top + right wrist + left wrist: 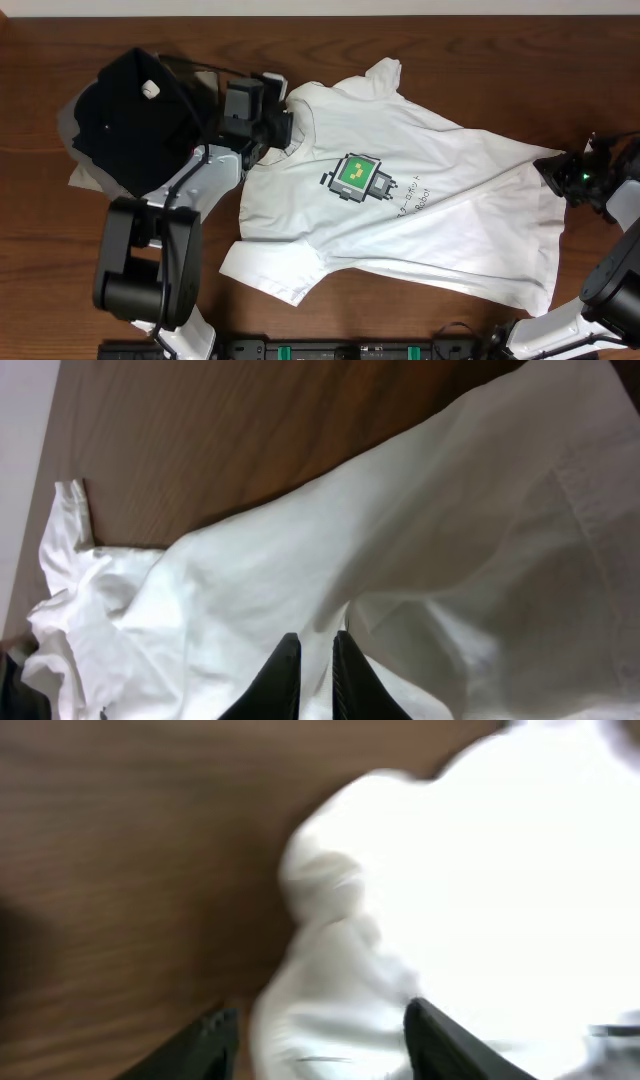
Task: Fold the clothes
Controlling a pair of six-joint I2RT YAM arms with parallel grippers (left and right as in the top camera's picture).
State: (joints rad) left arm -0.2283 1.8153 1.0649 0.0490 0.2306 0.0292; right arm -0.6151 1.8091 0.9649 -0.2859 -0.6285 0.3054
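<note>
**Overhead check: folding barely begun, shirt mostly flat**

Overhead, I see the T-shirt lying chest-up across the middle of the table, collar towards my left arm and hem towards my right. The print faces up in full and both sleeves lie spread out to the sides. One long diagonal crease runs up from the chest to the hem corner on the right, and the cloth along the lower edge is rumpled. I count no completed fold, so in my judgement nearly everything is left: sleeves in, sides over, then the body doubled up. The black garment sits folded on the grey garment at the far left, apart from this work.

The left gripper is at the collar. Its wrist view is blurred, but the fingers stand wide apart, with a bunched lump of white cloth lying between and ahead of them. I see no pinch there, so I take it as released and holding nothing.

The right gripper sits at the hem corner. In its wrist view the fingers are drawn almost together, with only a thin strip of white showing between them and the shirt stretching away from the tips. I read that as a closed pinch on the T-shirt's hem, though the contact itself is at the very edge of the view.
</note>
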